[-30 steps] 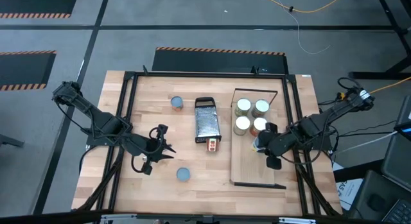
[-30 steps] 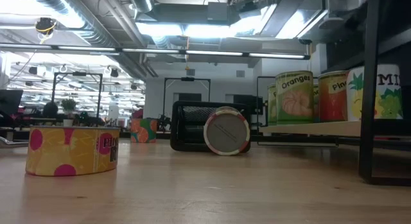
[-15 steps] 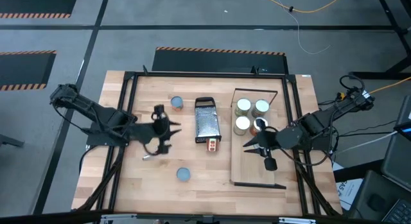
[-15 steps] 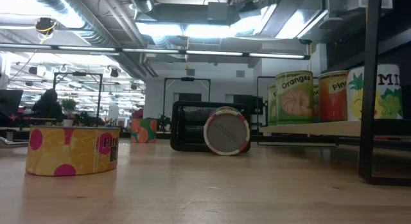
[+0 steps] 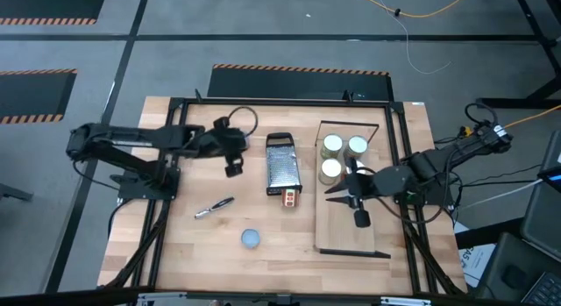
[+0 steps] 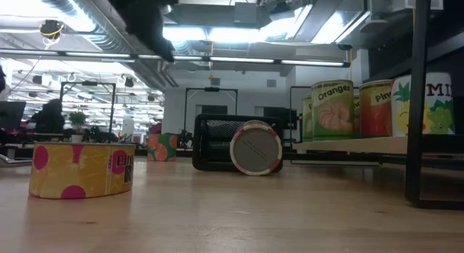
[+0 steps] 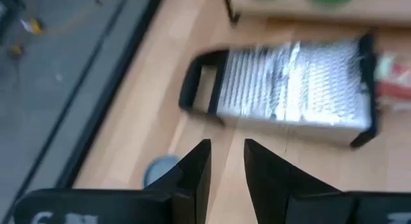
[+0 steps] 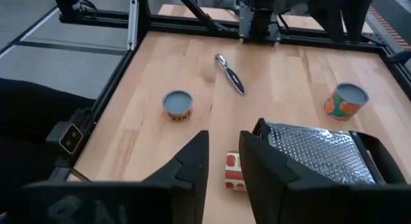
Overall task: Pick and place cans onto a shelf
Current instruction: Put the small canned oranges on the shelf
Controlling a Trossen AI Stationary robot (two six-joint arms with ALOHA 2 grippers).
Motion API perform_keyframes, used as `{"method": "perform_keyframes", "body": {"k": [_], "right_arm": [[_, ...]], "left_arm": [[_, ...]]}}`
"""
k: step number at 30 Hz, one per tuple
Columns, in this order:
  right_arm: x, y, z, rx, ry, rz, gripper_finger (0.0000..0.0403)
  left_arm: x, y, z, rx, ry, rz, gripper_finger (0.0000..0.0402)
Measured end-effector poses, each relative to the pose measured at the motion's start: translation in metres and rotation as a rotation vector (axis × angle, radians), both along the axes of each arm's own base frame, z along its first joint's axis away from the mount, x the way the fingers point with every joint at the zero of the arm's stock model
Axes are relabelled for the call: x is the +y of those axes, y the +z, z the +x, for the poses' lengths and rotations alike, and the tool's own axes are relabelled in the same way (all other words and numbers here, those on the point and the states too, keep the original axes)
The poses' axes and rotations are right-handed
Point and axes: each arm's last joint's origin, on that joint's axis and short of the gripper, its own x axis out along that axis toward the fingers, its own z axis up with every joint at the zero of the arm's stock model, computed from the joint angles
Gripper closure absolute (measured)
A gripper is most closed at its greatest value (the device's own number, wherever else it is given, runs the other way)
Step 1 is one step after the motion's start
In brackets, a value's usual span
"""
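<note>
Left gripper (image 5: 235,151) hovers empty, fingers slightly parted, just left of the grater (image 5: 282,166), a blue-topped can (image 7: 159,171) beneath it. Right gripper (image 5: 337,190), also empty and slightly parted, sits over the shelf (image 5: 351,227) edge beside four shelved cans (image 5: 332,145); bare board stretches in front of it.

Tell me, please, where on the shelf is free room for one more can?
The shelf is bare over its near half, from the right gripper down to the dark near edge. The far end is crowded: four cans stand together there. The table between the grater and the shelf is narrow.
</note>
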Motion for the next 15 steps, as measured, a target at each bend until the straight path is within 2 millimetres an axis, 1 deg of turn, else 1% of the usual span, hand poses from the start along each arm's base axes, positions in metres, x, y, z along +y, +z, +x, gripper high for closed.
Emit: {"method": "perform_keyframes", "body": {"k": [5, 8, 15], "right_arm": [[0.000, -0.003, 0.004, 0.013, -0.010, -0.005, 0.0311], [0.000, -0.006, 0.006, 0.028, -0.011, -0.011, 0.0311], [0.001, -0.009, 0.008, 0.042, -0.010, -0.017, 0.0311]], "left_arm": [[0.026, -0.024, 0.013, 0.119, -0.005, -0.067, 0.0315], [0.040, -0.042, 0.022, 0.199, 0.016, -0.072, 0.0315], [0.062, -0.083, 0.038, 0.353, 0.037, -0.121, 0.0315]]}}
